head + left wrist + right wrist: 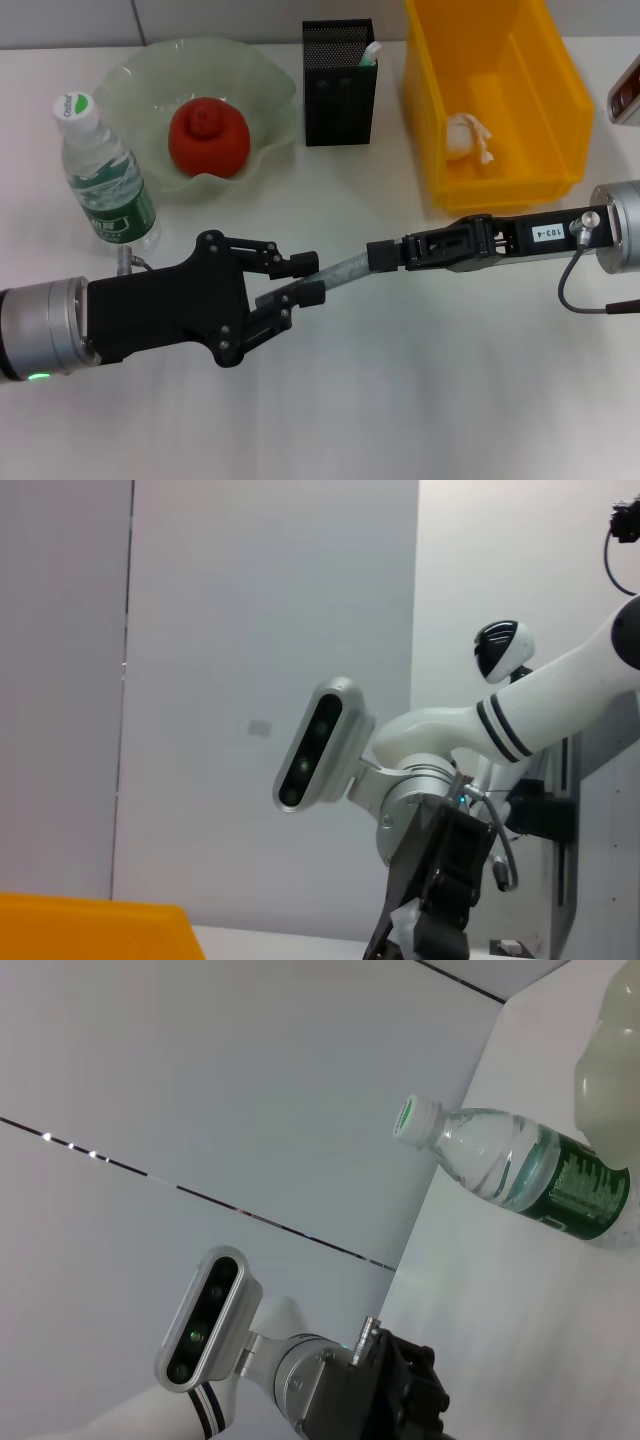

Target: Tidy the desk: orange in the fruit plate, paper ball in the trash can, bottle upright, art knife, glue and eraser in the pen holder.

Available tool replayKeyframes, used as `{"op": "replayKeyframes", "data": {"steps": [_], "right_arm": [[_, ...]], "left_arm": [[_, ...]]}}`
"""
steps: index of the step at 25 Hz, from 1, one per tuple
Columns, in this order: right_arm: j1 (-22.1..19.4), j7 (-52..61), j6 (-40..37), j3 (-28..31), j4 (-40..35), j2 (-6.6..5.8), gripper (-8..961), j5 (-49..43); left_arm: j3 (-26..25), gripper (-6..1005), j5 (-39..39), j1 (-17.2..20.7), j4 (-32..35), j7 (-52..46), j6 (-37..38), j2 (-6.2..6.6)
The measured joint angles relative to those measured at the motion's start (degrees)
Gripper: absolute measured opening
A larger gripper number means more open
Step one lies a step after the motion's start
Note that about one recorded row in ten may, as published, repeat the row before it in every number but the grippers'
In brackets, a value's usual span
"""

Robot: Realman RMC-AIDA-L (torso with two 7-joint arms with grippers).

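Bottle (pixel 105 170) left of fruit plate (pixel 262 80); pen holder (pixel 339 85) between plate and trash can (pixel 555 100).

A robotics lab staged as an office desk: a bare white table (pixel 420 400) against plain grey-white wall panels (pixel 260 630), with a black mesh pen holder (pixel 339 85) at 12 o'clock and a yellow plastic bin (pixel 500 150) at 2 o'clock.

Over the desk (pixel 400 400), the right gripper (pixel 385 254) clamped one end of a grey knife (pixel 345 269); the left gripper (pixel 306 278) was closed on its other end. The bottle (pixel 105 172) stood upright beside the plate (pixel 262 75) holding the orange (pixel 208 138). The paper ball (pixel 468 137) lay in the yellow bin (pixel 545 100), just beside the black pen holder (pixel 339 98).
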Motion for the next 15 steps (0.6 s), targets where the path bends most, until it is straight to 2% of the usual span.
{"op": "replayKeyframes", "data": {"steps": [10, 15], "right_arm": [[-0.16, -0.32, 0.01, 0.33, 0.0, -0.04, 152, 0.0], [-0.25, -0.49, 0.01, 0.47, 0.0, -0.11, 151, 0.0]], "left_arm": [[0.02, 236, 0.08, 0.05, -0.06, 0.4, 0.22, 0.02], [-0.35, 399, 0.04, 0.07, -0.69, 0.01, 0.02, 0.02]]}}
